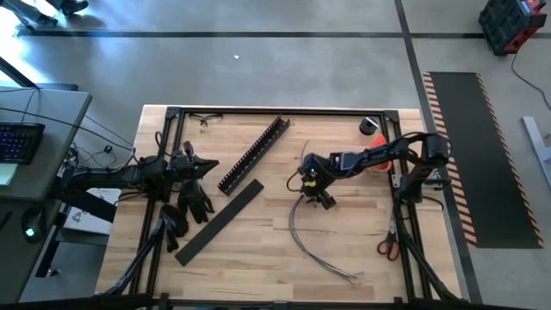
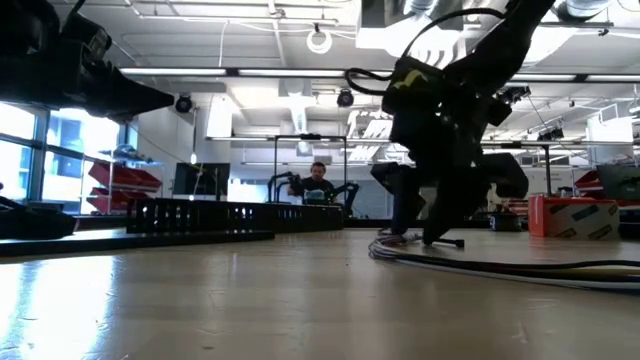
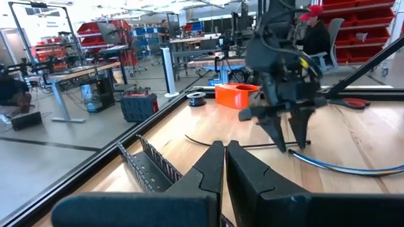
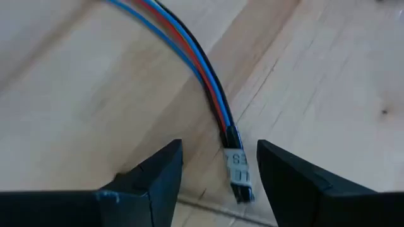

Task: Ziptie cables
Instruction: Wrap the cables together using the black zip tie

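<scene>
The cables lie slack on the wooden table, a thin bundle curving from beside my right gripper toward the near edge. In the right wrist view they show as blue, red and black wires ending in a small labelled tip. My right gripper points down at the table, open, one finger on each side of that tip, touching nothing I can see. It shows in the low view above the cables. My left gripper waits shut at the table's left.
A black comb-toothed channel and a flat black strip lie between the arms. Dark gloves lie near the left gripper. An orange object and a black roll sit far right, and scissors lie near the right edge. A black frame rims the table.
</scene>
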